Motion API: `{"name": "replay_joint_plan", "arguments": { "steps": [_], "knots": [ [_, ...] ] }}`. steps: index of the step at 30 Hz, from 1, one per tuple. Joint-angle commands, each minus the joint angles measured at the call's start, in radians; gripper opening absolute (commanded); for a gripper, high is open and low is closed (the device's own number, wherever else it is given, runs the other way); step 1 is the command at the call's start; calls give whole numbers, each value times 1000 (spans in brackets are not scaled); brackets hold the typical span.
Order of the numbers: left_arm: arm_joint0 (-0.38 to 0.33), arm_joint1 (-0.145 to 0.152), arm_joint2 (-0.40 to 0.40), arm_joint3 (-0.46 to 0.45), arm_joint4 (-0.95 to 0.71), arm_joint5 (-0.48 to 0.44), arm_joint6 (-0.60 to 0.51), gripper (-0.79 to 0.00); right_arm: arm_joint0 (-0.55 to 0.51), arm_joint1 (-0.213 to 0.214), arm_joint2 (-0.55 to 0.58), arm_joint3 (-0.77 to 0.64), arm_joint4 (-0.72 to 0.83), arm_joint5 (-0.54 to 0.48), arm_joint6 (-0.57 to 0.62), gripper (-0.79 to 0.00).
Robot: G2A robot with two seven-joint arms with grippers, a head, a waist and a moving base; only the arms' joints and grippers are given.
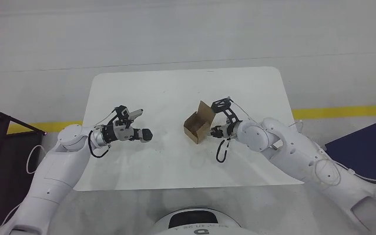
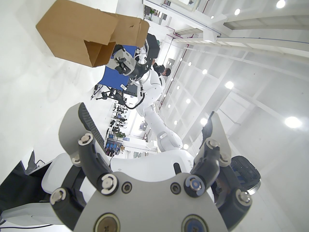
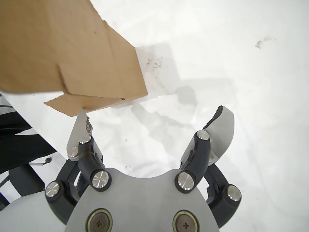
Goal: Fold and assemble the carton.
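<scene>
Two grey-fingered grippers, both spread wide, nothing clamped in either. Left gripper [image 2: 147, 112] above the white table [image 1: 176, 88], well apart from the small brown cardboard carton [image 1: 198, 122], open fingers pointed toward it. Right gripper [image 3: 153, 111] just beside the carton, one fingertip [image 3: 79, 126] against the edge of a loose flap, the other over bare tabletop. Carton standing near the table's middle, partly formed, one flap raised.
</scene>
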Motion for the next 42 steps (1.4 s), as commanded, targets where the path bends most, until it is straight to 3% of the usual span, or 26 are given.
{"name": "replay_joint_plan", "arguments": {
  "steps": [1,2,6,7,8,10,20,21,25,27,29,31,42],
  "knots": [
    [0,0,0,0,0,0,0,0,-10,-5,16,3,49,1,-27,0],
    [0,0,0,0,0,0,0,0,-19,-7,28,5,89,-6,-43,0],
    [0,0,0,0,0,0,0,0,-54,-13,57,14,167,-4,-83,-197],
    [0,0,0,0,0,0,0,0,-60,-15,60,12,184,1,-84,-252],
    [0,0,0,0,0,0,0,0,-65,-18,62,14,194,9,-91,-394],
    [0,0,0,0,0,0,0,0,-71,-26,61,14,215,23,-106,-465],
    [0,0,0,0,0,0,0,0,-33,-65,27,23,171,99,-59,-489],
    [0,0,0,0,0,0,0,0,-29,-68,26,19,171,102,-44,-354],
    [0,0,0,0,0,0,0,0,-12,-76,18,4,141,111,12,-459],
    [0,0,0,0,0,0,0,0,-7,-79,14,-1,124,120,35,-548],
    [0,0,0,0,0,0,0,0,2,-81,8,-6,101,125,78,-708],
    [0,0,0,0,0,0,0,0,12,-84,3,-13,79,137,116,-763],
    [0,0,0,0,0,0,0,0,49,-99,-10,-47,-14,134,231,-785]
  ]
}}
